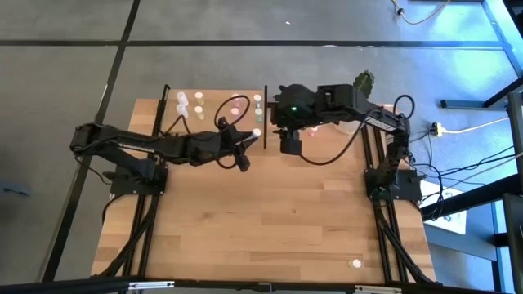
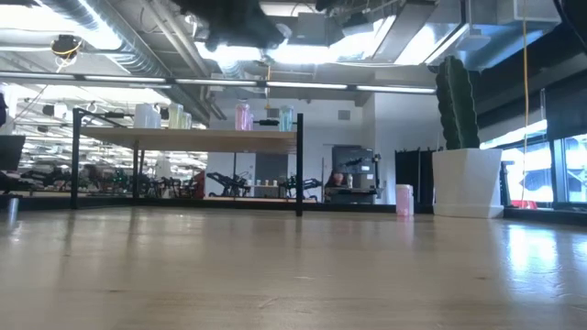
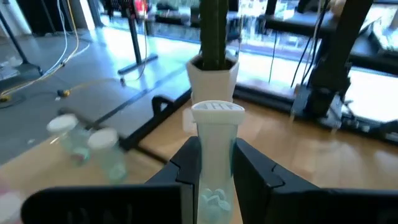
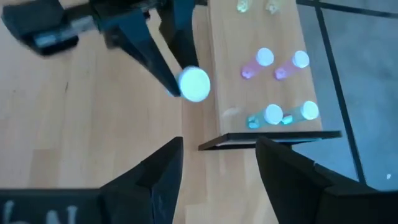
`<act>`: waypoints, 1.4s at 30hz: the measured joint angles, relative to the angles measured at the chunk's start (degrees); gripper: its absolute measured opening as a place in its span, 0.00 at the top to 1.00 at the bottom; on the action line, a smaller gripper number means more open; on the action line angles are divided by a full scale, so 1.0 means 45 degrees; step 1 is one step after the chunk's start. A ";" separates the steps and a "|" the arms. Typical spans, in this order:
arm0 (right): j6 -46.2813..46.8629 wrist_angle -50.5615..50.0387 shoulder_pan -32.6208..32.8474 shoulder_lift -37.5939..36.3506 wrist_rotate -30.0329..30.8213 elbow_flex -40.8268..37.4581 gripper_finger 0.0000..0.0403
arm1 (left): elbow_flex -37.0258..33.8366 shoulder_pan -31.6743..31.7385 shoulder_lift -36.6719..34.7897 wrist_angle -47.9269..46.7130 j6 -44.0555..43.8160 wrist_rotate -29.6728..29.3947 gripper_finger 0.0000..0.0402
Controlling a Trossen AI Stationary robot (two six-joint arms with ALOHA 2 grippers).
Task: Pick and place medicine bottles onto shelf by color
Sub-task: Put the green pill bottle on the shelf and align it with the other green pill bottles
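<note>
My left gripper (image 1: 245, 140) reaches in from the table's left and is shut on a medicine bottle (image 3: 214, 155) with a white cap and pale green contents. It is close to the near right corner of the shelf (image 1: 214, 122). Several bottles stand on the shelf board: pink ones (image 4: 264, 59) and pale green ones (image 4: 273, 115) near its right end, white and yellowish ones (image 1: 181, 100) farther left. My right gripper (image 4: 217, 168) hangs open above the table, just right of the shelf's end post, with nothing between its fingers. My left gripper pinches the bottle's body (image 3: 214, 180) just below the white cap (image 3: 216, 112), between its two fingers. The fingers (image 3: 186, 168) come nearly level from the table's left. The bottle stands upright with its cap up; the gripper hides its lower end.
A potted cactus (image 2: 463, 137) stands at the far right of the table, with a pink bottle (image 2: 404, 199) on the table beside it. A small round white disc lies near the front right edge. Black shelf posts (image 1: 265, 114) rise at the shelf's ends.
</note>
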 joint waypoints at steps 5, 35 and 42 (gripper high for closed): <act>0.0263 -0.0451 0.0099 -0.0396 0.0001 0.0000 0.49 | 0.0015 -0.0001 0.0906 0.1916 0.0863 -0.0608 0.86; 0.1543 0.2657 0.0890 -0.3349 -0.0129 -0.5158 0.49 | -0.1600 -0.2324 -0.1560 -0.0512 -0.1570 -0.6208 0.86; 0.2130 0.5487 0.0866 -0.5506 -0.0056 -0.8179 0.49 | -0.4069 -0.1534 -0.1215 0.6165 0.0177 -0.4019 0.86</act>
